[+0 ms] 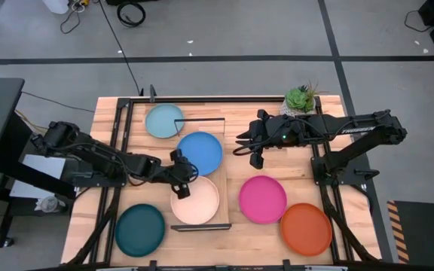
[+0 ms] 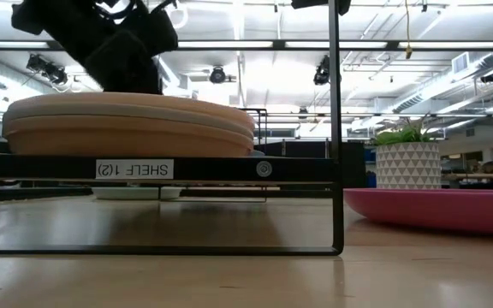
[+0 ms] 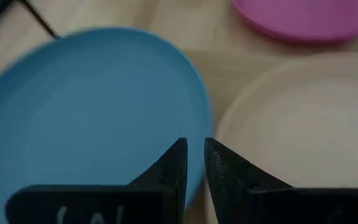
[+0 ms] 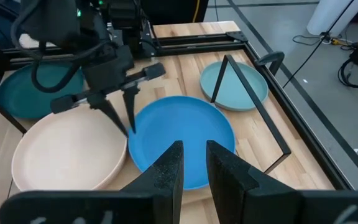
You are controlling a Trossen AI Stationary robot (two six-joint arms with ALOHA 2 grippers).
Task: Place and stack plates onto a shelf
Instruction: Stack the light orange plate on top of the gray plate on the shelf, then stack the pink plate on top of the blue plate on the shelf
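Observation:
My left gripper [image 1: 184, 170] [image 3: 194, 155] is slightly open and points down at the seam between the blue plate [image 1: 200, 152] and the pale peach plate [image 1: 195, 199]. It also shows as left gripper [image 4: 129, 127] in the right wrist view. Both plates lie on the shelf [image 1: 223, 188]. The peach plate tops a stack [image 2: 127, 124] at the shelf's near end. My right gripper [image 1: 244, 146] [image 4: 194, 162] is slightly open and hovers just right of the blue plate [image 4: 182, 140], touching nothing. The light blue plate [image 1: 164, 120] lies flat by the shelf's far end. My left gripper has its slightly open fingertips [image 3: 178, 152] at the blue plate's near rim [image 3: 207, 118], beside the peach plate [image 3: 297, 130], coming from above and slanting. I cannot tell whether they touch the rim. The blue plate lies flat on the shelf.
The magenta plate [image 1: 262, 199], the orange plate [image 1: 306, 228] and the dark teal plate [image 1: 139, 229] lie flat on the table near its front. A small potted plant [image 1: 300, 98] stands at the far right. The shelf's black wire frame [image 2: 335, 128] rises beside the stack.

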